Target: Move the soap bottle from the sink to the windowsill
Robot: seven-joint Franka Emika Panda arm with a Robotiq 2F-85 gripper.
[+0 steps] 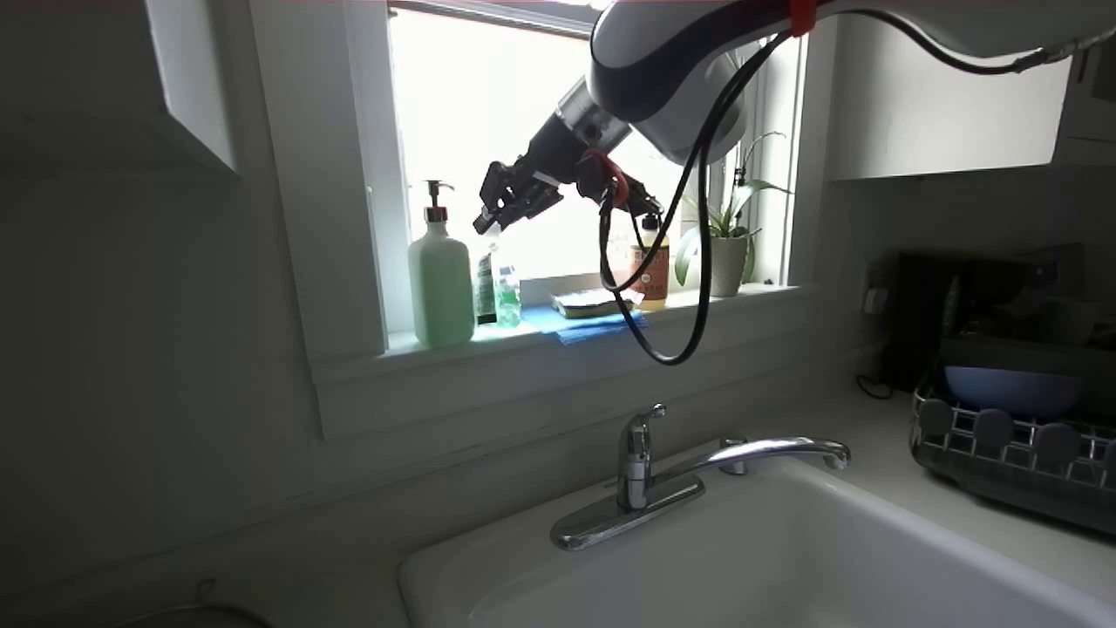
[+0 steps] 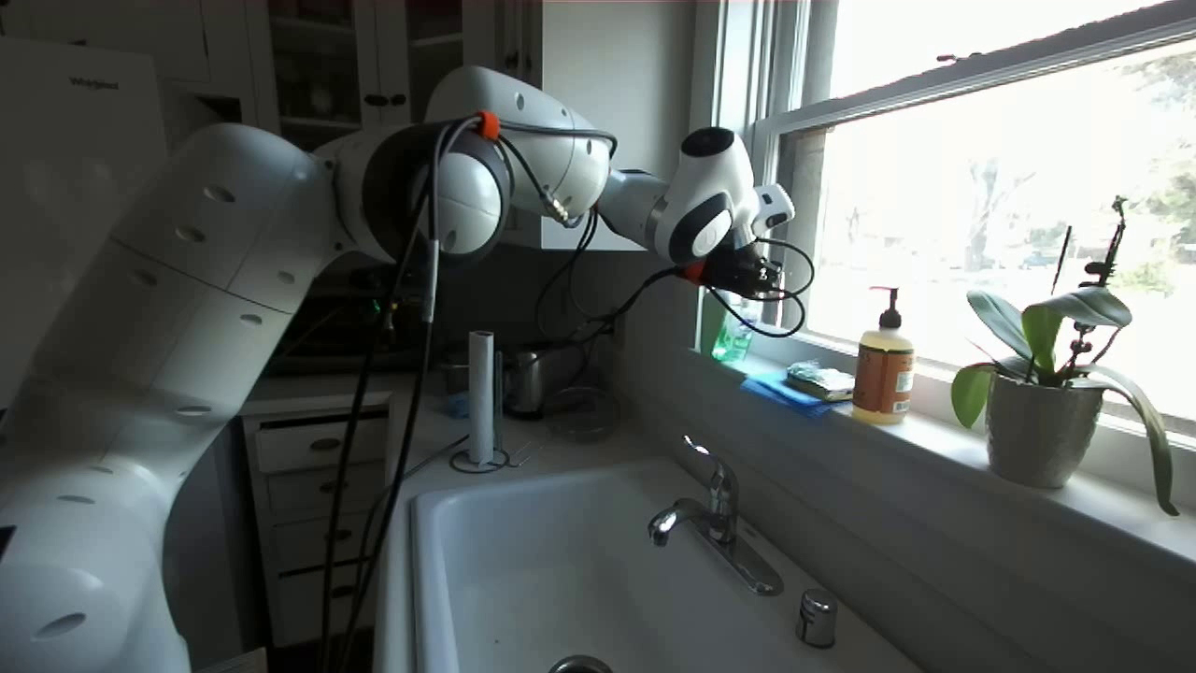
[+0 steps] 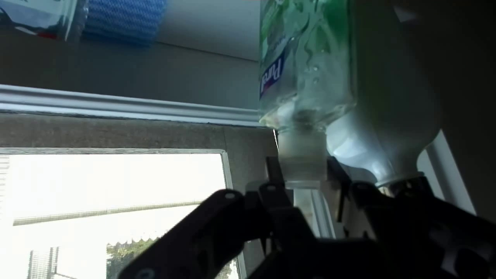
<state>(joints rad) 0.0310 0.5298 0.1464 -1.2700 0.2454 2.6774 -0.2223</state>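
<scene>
The soap bottle [image 3: 308, 66], pale and translucent with green on it, has its cap between the two fingers of my gripper [image 3: 305, 170] in the wrist view, and the fingers are shut on that cap. In an exterior view the bottle [image 1: 507, 301] is upright at the left part of the windowsill [image 1: 760, 291], under my gripper [image 1: 493, 218]. Its base is level with the ledge; whether it bears on it I cannot tell. The soap bottle [image 2: 733, 338] also shows at the ledge's far end. Below the window lies the white sink [image 2: 523, 551].
Close beside the soap bottle stands a tall green pump bottle [image 1: 442, 292]. Along the ledge come a blue cloth [image 2: 783, 393], a sponge [image 2: 822, 380], an amber bottle [image 2: 883, 379] and a potted orchid [image 2: 1042, 435]. A chrome faucet [image 1: 639, 462] rises behind the basin. My cables hang in loops before the window.
</scene>
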